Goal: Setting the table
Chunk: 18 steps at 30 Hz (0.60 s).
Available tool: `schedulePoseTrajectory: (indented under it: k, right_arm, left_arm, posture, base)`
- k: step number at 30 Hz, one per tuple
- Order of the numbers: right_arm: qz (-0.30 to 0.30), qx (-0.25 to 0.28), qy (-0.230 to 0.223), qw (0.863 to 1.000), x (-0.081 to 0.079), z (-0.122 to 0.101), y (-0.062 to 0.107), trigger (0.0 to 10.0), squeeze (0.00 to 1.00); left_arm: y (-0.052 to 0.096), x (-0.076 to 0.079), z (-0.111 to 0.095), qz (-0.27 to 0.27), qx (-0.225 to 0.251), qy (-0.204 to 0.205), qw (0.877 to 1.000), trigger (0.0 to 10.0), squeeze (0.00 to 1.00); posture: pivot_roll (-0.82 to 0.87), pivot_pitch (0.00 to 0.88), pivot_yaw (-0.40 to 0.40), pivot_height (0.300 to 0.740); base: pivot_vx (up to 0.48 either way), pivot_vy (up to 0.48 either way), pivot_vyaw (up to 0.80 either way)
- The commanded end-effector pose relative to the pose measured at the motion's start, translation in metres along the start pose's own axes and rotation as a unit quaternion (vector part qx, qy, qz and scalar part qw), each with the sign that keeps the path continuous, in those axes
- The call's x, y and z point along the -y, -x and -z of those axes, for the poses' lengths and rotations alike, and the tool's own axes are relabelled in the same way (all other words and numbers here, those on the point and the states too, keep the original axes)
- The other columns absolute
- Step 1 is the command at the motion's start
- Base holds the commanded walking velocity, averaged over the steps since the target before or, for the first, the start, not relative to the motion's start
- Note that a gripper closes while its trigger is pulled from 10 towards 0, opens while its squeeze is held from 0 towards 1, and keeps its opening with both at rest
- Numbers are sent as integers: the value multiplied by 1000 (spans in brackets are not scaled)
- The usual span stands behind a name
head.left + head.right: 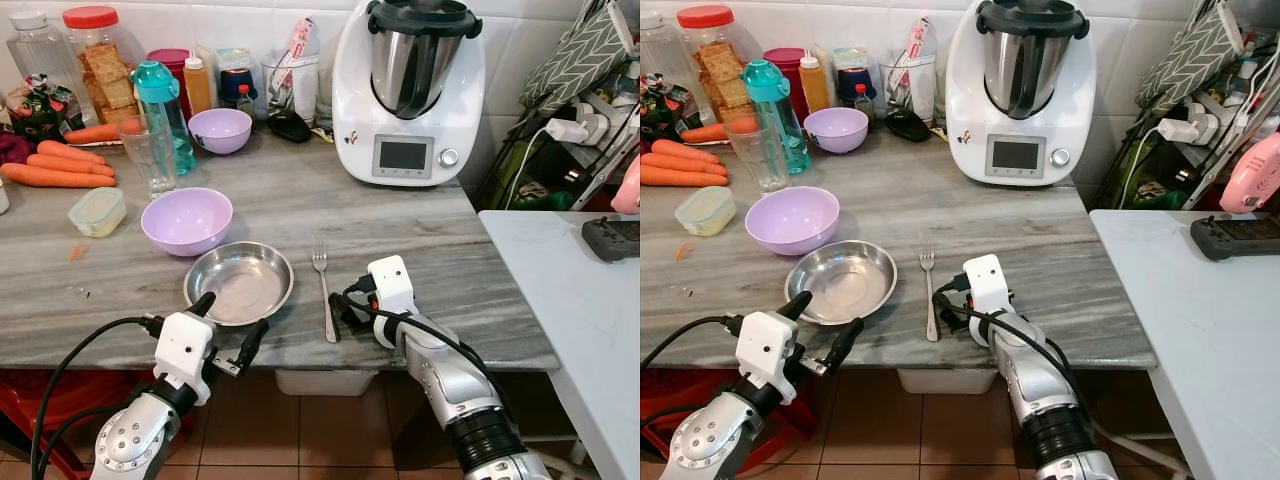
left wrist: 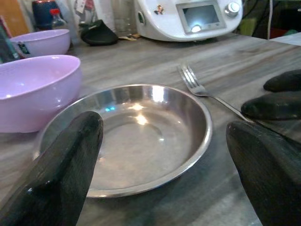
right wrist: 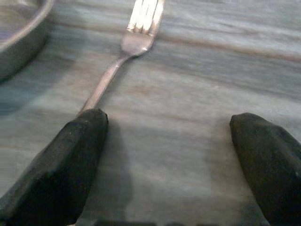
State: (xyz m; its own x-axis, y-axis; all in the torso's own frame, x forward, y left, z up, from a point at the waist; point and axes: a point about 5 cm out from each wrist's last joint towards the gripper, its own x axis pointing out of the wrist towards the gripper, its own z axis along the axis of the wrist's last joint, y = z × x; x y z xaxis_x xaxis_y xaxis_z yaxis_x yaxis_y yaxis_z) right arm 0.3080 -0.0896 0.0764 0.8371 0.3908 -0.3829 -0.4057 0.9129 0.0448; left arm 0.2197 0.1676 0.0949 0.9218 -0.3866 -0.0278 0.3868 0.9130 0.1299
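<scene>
The right end effector point(image 1: 345, 308) rests released on the surface point(image 1: 420, 230) beside the fork point(image 1: 324, 290); the left end effector point(image 1: 228, 335) (also released) hovers near the plate point(image 1: 240, 283).

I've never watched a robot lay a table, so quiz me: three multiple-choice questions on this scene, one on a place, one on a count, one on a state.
1. Where does the fork lie?
A. Inside the steel plate
B. On the counter, right of the steel plate
C. In a purple bowl

2. How many purple bowls are there?
A. One
B. Two
C. Three

3. The right tool is:
A. Open, holding nothing
B. Shut on the fork
C. Shut on a carrot

B: the fork rests beside the plate.
B: one near, one far.
A: its fingers stand apart.
</scene>
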Motion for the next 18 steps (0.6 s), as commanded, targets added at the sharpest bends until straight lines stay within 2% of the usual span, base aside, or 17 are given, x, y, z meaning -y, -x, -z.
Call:
schedulePoseTrajectory:
  k: [1,2,7,12,14,18]
  right_arm:
    - [15,26,4,1000,5,-11,7,10000,0]
    - [15,26,4,1000,5,-11,7,10000,0]
    - [63,69,3,996,21,-20,30,10000,0]
    - [89,87,-1,992,27,-21,45,10000,0]
    - [104,119,-11,987,29,-24,55,10000,0]
    - [125,151,-2,981,31,-24,68,10000,0]
  left_arm:
    - [0,-1,-4,-6,8,-6,1000,10000,0]
    - [0,-1,-4,-6,8,-6,1000,10000,0]
    - [-2,-4,-8,-18,20,-8,1000,10000,0]
    - [-7,-4,-13,-20,28,-11,999,10000,0]
    - [-8,-5,-13,-28,27,-19,999,10000,0]
    - [-9,-6,-14,-40,28,-25,998,10000,0]
  posture:
    - [59,0,-33,740]
    - [59,0,-33,740]
    - [50,0,-28,740]
    - [42,0,-17,740]
    - [35,0,-9,740]
    - [28,0,-3,740]
  base:
    - [0,0,0]
    - [0,0,0]
    - [0,0,0]
    - [0,0,0]
    - [0,0,0]
    - [0,0,0]
